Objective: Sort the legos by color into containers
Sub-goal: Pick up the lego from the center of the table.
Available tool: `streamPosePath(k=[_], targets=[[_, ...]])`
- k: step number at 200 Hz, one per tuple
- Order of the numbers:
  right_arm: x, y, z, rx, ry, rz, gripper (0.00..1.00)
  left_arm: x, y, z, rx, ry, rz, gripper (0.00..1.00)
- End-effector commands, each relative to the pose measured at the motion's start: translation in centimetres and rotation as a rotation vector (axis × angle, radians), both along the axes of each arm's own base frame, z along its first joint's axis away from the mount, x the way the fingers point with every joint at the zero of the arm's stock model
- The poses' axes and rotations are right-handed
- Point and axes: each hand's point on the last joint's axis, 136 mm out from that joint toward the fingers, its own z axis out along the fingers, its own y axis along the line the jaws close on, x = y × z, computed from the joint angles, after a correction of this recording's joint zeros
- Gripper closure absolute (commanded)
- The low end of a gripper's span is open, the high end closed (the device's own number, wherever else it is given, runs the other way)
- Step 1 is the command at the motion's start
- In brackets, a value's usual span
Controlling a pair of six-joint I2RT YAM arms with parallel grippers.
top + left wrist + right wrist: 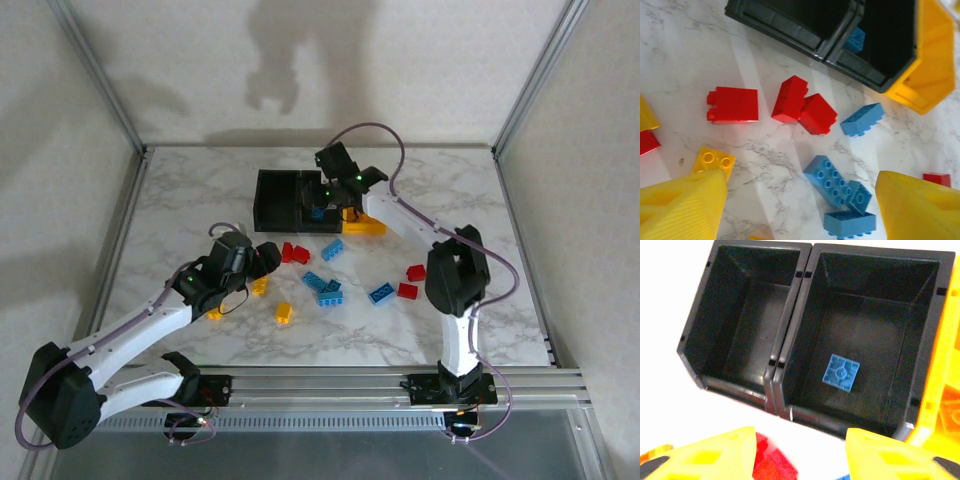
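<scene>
While my right gripper (799, 452) hangs empty, jaws partly apart, above the middle black bin (875, 251), my left gripper (800, 182), spread wide and empty, is nearer the red legos (790, 97) lying just ahead.

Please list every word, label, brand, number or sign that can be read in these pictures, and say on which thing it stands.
No text can be read in any view.
Studs of the blue brick: too blurred to tell whether they carry a mark.
The black bins and the yellow bin: no label or number shows.
</scene>
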Motion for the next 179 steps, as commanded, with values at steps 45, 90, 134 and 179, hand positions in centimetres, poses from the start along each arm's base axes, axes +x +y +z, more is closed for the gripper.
streamPosePath(k=[45, 90, 134, 179], targets=[[-8.1, -2.2, -0.5, 0.136, 0.051, 0.098, 0.50, 2.4, 2.8, -2.9, 0.270, 0.122, 0.093, 0.27], [-10.9, -4.9, -2.3, 0.110, 0.077, 0.065, 0.50, 4.4, 2.9, -5.7, 0.382, 0.188, 0.077, 0.27], [-11.7, -5.5, -2.1, 0.118, 0.077, 0.064, 0.50, 5.8, 2.7, -8.0, 0.424, 0.234, 0.069, 0.27], [-11.8, -5.8, -2.4, 0.102, 0.081, 0.057, 0.50, 6.5, 2.7, -10.2, 0.448, 0.270, 0.065, 0.26]])
